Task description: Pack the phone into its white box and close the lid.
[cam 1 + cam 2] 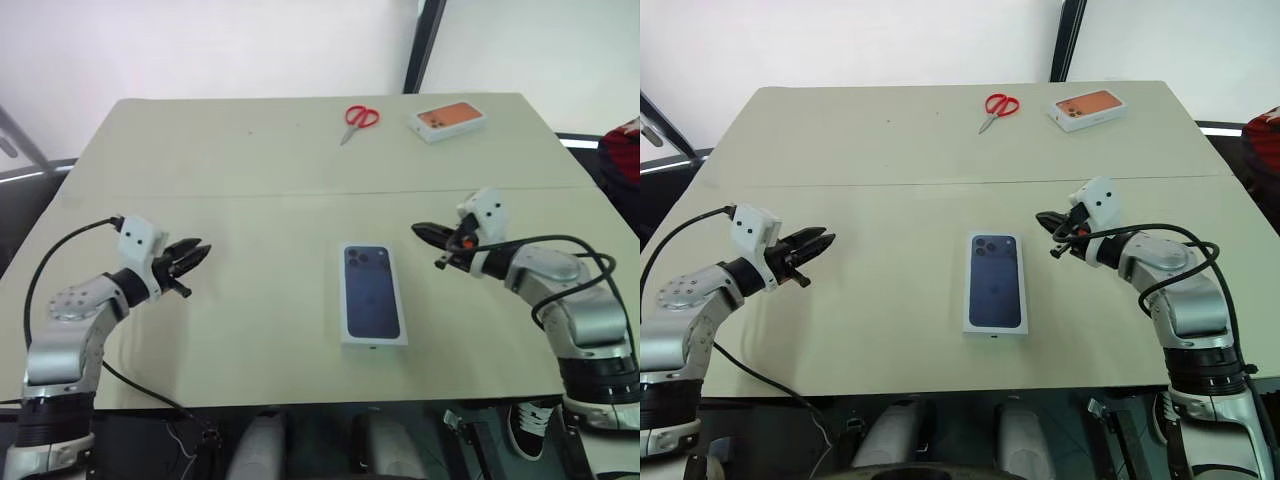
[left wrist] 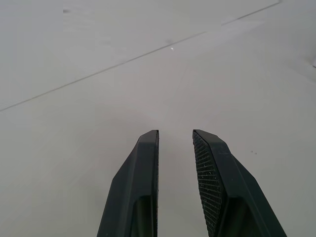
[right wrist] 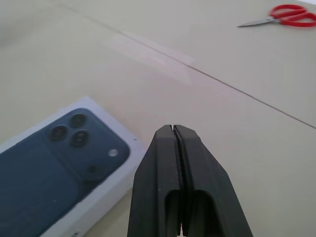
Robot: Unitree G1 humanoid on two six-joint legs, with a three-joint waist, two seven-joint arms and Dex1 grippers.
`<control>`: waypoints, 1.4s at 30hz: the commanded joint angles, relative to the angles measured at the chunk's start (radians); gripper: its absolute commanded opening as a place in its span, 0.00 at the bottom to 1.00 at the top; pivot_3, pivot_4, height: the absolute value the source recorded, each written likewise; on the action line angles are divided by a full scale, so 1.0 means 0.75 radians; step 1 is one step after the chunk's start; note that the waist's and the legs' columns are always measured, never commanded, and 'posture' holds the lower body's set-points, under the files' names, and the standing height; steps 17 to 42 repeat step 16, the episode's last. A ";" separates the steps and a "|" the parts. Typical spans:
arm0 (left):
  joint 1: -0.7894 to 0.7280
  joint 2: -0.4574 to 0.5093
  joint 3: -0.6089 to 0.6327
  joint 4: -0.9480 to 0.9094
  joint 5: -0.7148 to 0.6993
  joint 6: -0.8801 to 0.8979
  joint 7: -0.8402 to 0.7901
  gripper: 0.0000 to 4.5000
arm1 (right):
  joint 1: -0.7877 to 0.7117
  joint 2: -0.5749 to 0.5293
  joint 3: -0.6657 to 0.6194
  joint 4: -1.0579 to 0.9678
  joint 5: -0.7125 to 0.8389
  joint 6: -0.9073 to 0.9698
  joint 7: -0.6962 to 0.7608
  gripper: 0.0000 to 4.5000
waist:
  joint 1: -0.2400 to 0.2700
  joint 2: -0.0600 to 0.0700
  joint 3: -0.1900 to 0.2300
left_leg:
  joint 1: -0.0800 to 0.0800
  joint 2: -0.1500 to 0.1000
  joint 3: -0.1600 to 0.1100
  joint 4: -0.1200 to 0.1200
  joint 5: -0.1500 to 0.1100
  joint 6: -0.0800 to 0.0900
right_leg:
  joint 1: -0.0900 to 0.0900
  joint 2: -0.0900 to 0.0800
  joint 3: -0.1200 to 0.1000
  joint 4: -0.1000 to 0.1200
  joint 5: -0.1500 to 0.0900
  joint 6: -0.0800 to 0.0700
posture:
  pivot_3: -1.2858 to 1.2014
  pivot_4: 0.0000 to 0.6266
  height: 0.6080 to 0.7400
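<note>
The lid [image 1: 372,293], white with a dark blue phone picture on its face, lies flat in the middle of the table and covers the white box beneath it. The phone is hidden. My left gripper [image 1: 203,250] hovers well to the left of the lid, pointing toward it, its fingers [image 2: 143,163] a little apart with nothing between them. My right gripper [image 1: 418,231] hangs to the right of the lid's far end, shut and empty. In the right wrist view its tip [image 3: 173,128] sits just off the lid's [image 3: 54,168] camera-end corner, apart from it.
Red scissors [image 1: 358,120] and a smaller box with an orange phone picture [image 1: 451,119] lie at the far side of the beige table [image 1: 250,170]. A seam crosses the tabletop behind the lid. Black cables trail from both arms near the front edge.
</note>
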 commanded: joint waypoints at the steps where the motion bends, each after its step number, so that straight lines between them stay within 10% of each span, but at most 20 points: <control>1: 0.023 -0.006 0.037 -0.080 -0.027 -0.002 0.040 0.25 | -0.022 -0.005 0.021 -0.007 -0.012 -0.041 0.040 0.01 | -0.002 0.000 0.000 | 0.000 0.000 0.000 0.000 0.000 0.000 | 0.000 0.000 0.000 0.000 0.000 0.000 | 0.52 0.24 1.00; 42: 0.014 -0.024 0.018 -0.067 -0.060 0.007 0.096 0.25 | 0.003 0.062 0.023 -0.029 -0.052 -0.082 -0.013 0.01 | -0.001 0.000 0.000 | 0.000 0.001 0.000 -0.001 0.000 0.000 | -0.001 0.000 0.000 0.000 0.000 0.000 | 0.52 0.24 1.00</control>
